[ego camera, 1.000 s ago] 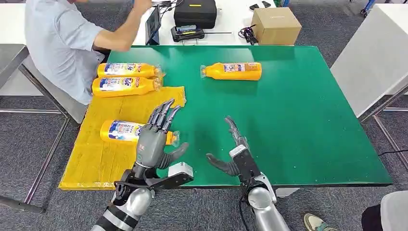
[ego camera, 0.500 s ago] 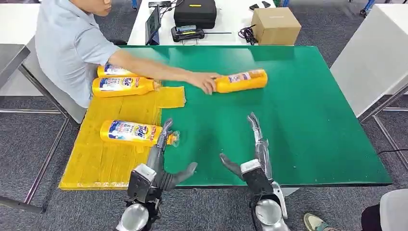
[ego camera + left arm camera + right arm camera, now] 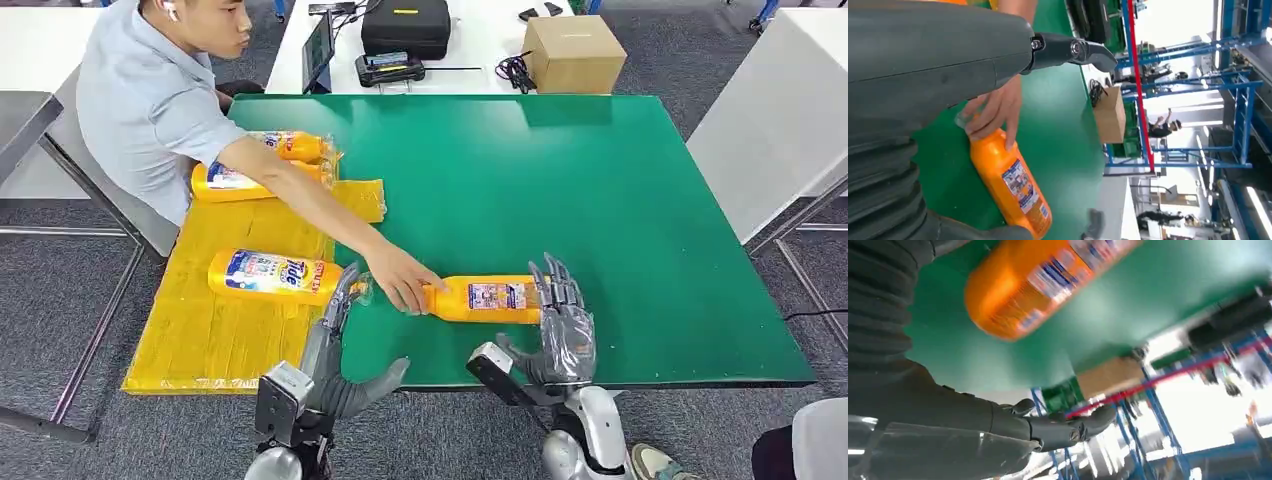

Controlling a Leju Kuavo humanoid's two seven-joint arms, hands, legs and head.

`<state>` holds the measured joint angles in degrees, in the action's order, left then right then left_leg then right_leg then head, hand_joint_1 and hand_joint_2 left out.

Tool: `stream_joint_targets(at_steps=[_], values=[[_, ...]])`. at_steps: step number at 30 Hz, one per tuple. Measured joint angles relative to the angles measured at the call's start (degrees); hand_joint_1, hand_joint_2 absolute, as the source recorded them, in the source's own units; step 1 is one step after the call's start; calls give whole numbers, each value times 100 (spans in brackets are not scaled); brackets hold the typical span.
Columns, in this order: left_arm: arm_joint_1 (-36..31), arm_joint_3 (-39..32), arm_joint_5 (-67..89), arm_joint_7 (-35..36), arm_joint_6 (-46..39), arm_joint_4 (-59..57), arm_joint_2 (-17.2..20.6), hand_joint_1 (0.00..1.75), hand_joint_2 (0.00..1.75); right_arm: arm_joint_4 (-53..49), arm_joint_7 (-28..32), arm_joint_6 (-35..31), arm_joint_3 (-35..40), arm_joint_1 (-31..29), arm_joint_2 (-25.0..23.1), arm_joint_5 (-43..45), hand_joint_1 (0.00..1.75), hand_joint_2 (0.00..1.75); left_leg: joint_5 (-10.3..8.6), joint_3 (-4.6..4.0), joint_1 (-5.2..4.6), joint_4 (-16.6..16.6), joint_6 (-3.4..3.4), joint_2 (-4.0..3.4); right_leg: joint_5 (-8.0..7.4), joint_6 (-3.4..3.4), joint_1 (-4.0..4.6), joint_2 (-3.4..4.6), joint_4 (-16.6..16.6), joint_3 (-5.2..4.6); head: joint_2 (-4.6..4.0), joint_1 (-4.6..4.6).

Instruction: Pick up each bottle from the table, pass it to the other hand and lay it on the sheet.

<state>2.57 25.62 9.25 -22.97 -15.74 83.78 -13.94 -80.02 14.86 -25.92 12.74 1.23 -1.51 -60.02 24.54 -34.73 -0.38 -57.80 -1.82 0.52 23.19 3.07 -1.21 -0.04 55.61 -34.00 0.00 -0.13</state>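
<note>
Bottle, orange with a white-and-blue label, lies on its side on the green table close to the near edge, its cap end toward the robot's left. A person's hand holds that cap end, the arm reaching across from the far left where the person sits. The right hand is raised at the bottle's base end with fingers straight and apart, holding nothing; from the head view I cannot tell whether the fingertips touch the bottle. In the right wrist view the bottle's rounded base shows blurred beyond the thumb, apart from it.

The left hand stands at the near edge, just left of the person's hand, fingers stretched forward and thumb spread out to the side, gripping nothing. Its fingertips reach toward the cap of a 2nd bottle, which lies on the yellow sheet at the table's left side.

Farther back on the sheet, 2 more bottles lie side by side, partly hidden by the person's arm. Beyond the green table, a white table carries a cardboard box, a black case and a tablet.
</note>
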Motion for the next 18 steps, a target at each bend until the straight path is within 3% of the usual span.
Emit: stream_joint_targets(at_steps=[7, 18], values=[[95, -33, 46, 378, -55, 135, 0, 0, 175, 461, -796, 835, 131, -119, 219, -195, 0, 175, 0, 0, 0, 0, 0, 0, -1, 0, 0, 0, 0, 1, 0, 0], [103, -55, 92, 579, 15, 151, 0, 0, 175, 1132, -1055, 841, 262, -700, 367, -605, 0, 175, -1, 2, 0, 0, 0, -3, -1, 1, 0, 1, 1, 1, 0, 0]])
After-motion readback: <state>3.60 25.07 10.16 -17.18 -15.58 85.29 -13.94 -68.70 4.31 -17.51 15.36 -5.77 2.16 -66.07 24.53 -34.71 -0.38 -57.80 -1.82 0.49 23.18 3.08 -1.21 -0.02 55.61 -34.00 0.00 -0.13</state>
